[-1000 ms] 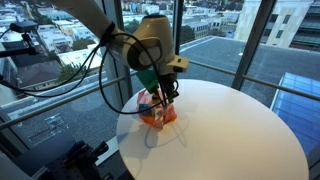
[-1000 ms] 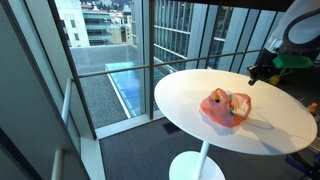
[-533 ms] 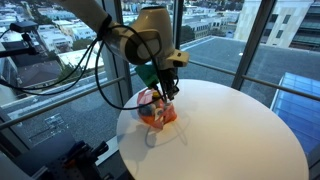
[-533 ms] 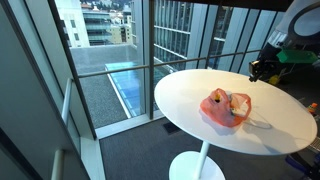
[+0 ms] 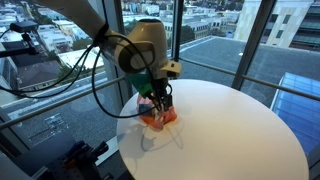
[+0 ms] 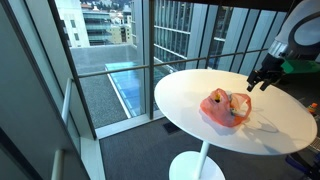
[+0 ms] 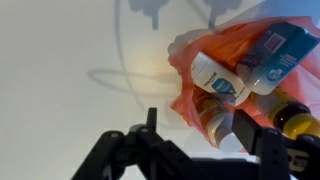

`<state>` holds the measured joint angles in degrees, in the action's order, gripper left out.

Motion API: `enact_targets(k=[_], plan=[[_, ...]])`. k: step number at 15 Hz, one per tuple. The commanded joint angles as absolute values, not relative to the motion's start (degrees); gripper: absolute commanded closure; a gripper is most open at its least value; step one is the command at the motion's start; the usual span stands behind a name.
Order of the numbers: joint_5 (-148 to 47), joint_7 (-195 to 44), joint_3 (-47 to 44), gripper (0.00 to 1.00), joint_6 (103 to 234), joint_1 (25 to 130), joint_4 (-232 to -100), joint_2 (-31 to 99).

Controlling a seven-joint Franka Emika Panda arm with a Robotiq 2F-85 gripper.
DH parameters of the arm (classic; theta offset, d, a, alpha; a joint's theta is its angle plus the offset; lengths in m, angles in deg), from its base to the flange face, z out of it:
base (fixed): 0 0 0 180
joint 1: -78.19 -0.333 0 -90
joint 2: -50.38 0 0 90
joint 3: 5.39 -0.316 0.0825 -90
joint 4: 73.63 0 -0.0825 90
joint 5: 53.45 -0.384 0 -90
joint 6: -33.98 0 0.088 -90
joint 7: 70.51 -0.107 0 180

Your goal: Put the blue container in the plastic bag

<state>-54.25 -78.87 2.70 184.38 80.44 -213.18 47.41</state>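
The orange plastic bag [image 5: 162, 117] lies on the round white table [image 5: 235, 135], also shown in an exterior view [image 6: 226, 108]. In the wrist view the light-blue container [image 7: 276, 54] lies inside the bag [image 7: 188, 98] at its upper right, beside a white-and-blue tube [image 7: 218, 80] and yellow-capped items [image 7: 292, 118]. My gripper [image 5: 158, 100] hangs just above the bag's near edge. Its fingers [image 7: 198, 122] stand apart with nothing held between them; bag and contents lie below them.
The looped shadow of a hanging cable falls over the tabletop. The bag sits near the table's edge [image 5: 125, 125]. Glass walls and a railing [image 6: 130, 70] surround the table. Cables [image 5: 100, 60] hang from the arm.
The gripper has gone from shut to open and shifted a little sideways over the bag. The bag and its contents stay put.
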Motion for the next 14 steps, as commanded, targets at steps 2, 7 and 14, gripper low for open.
enact_targets(k=[2,7,14], plan=[[-54.8,-76.0,1.7,0.00,187.4,81.7,-213.9,44.6],[-55.1,-75.9,1.3,0.00,192.6,81.6,-212.8,39.5],[-54.5,-76.7,1.1,0.38,197.7,81.3,-212.3,35.7]])
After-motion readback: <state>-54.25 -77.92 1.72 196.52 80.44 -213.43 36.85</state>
